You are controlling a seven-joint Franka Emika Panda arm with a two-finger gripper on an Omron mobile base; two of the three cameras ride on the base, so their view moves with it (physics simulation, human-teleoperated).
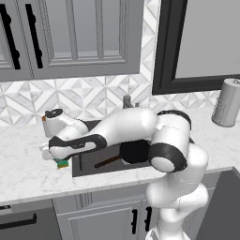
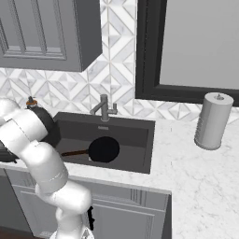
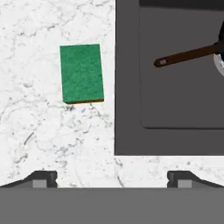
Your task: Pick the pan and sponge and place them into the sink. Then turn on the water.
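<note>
The black pan (image 2: 103, 149) lies flat in the dark sink (image 2: 140, 140), its brown handle (image 3: 188, 55) pointing toward the sink's left wall. The green sponge (image 3: 82, 73) with a yellow underside rests on the white marble counter just left of the sink (image 3: 175, 105). My gripper (image 3: 112, 179) hovers open above the counter, nothing between its fingertips (image 3: 43, 178), and the sponge lies ahead and to the left of it. In the left base view my arm reaches left over the sink, hiding part of the pan (image 1: 133, 152), with the sponge (image 1: 62, 163) peeking out under the hand. No water runs from the grey faucet (image 2: 103, 108).
A soap dispenser with an orange top (image 2: 31, 100) stands behind my arm at the back left. A grey paper towel roll (image 2: 212, 120) stands on the counter right of the sink. Wall cabinets (image 1: 70, 33) hang above; the counter's front edge is close below.
</note>
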